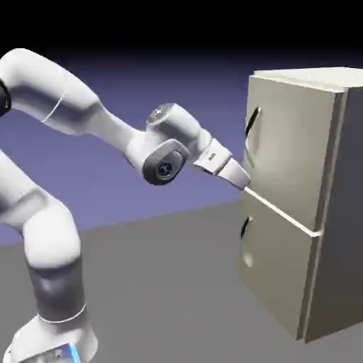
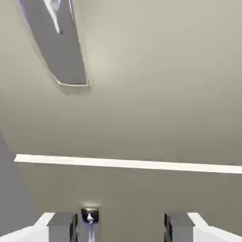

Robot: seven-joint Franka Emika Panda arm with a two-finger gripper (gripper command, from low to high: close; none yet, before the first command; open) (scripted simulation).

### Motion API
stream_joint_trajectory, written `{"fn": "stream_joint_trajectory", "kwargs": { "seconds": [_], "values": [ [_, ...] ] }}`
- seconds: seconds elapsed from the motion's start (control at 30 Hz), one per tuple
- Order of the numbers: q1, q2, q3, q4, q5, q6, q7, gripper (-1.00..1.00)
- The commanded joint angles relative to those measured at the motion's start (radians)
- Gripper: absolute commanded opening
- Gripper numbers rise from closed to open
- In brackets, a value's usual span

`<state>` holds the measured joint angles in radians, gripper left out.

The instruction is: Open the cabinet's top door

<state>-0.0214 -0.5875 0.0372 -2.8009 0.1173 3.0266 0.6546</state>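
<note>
The beige cabinet (image 1: pixel 330 213) stands at the right. Its top door (image 1: pixel 291 156) looks shut flat, and carries a slim dark bar handle (image 1: pixel 252 126) near its left edge. My gripper (image 1: pixel 247 182) is at the door's lower left corner, below that handle and close to the pale seam between the two doors. In the hand view the top door (image 2: pixel 156 85) fills the upper part. The grey handle (image 2: pixel 61 47) is up at the left, well away from my gripper (image 2: pixel 120 229). The fingers (image 2: pixel 61 228) stand apart with nothing held.
The shorter lower door (image 1: pixel 276 276) has its own small dark handle (image 1: pixel 244 227). In the hand view the seam (image 2: pixel 127 163) runs across, and the lower handle's end (image 2: pixel 90 218) shows just inside the left fingertip. Grey floor spreads under the arm.
</note>
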Motion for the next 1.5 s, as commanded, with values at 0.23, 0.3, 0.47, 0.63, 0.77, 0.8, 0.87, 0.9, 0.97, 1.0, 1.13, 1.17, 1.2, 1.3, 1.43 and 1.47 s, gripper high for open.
{"fn": "stream_joint_trajectory", "kwargs": {
  "seconds": [0.23,0.3,0.47,0.63,0.77,0.8,0.87,0.9,0.97,1.0,1.13,1.17,1.2,1.3,1.43,1.47],
  "values": [
    [-0.099,-0.052,0.11,0.027,0.348,-0.031,-0.256,0.0],
    [-0.124,-0.065,0.138,0.034,0.435,-0.038,-0.32,0.0],
    [-0.186,-0.097,0.207,0.051,0.653,-0.058,-0.48,0.0],
    [-0.248,-0.129,0.276,0.068,0.87,-0.077,-0.641,0.0],
    [-0.298,-0.155,0.331,0.081,1.044,-0.092,-0.769,0.0],
    [-0.31,-0.162,0.345,0.085,1.087,-0.096,-0.801,0.0],
    [-0.335,-0.175,0.373,0.091,1.174,-0.104,-0.865,0.0],
    [-0.347,-0.181,0.387,0.095,1.218,-0.108,-0.897,0.0],
    [-0.372,-0.194,0.414,0.101,1.305,-0.115,-0.961,0.0],
    [-0.384,-0.201,0.428,0.105,1.348,-0.119,-0.993,0.0],
    [-0.434,-0.226,0.483,0.118,1.522,-0.134,-1.121,0.0],
    [-0.446,-0.233,0.497,0.122,1.566,-0.138,-1.153,0.0],
    [-0.459,-0.239,0.511,0.125,1.609,-0.142,-1.185,0.0],
    [-0.496,-0.259,0.552,0.135,1.74,-0.154,-1.281,0.0],
    [-0.546,-0.285,0.608,0.149,1.914,-0.169,-1.409,0.0],
    [-0.558,-0.291,0.621,0.152,1.957,-0.173,-1.441,0.0]
  ]
}}
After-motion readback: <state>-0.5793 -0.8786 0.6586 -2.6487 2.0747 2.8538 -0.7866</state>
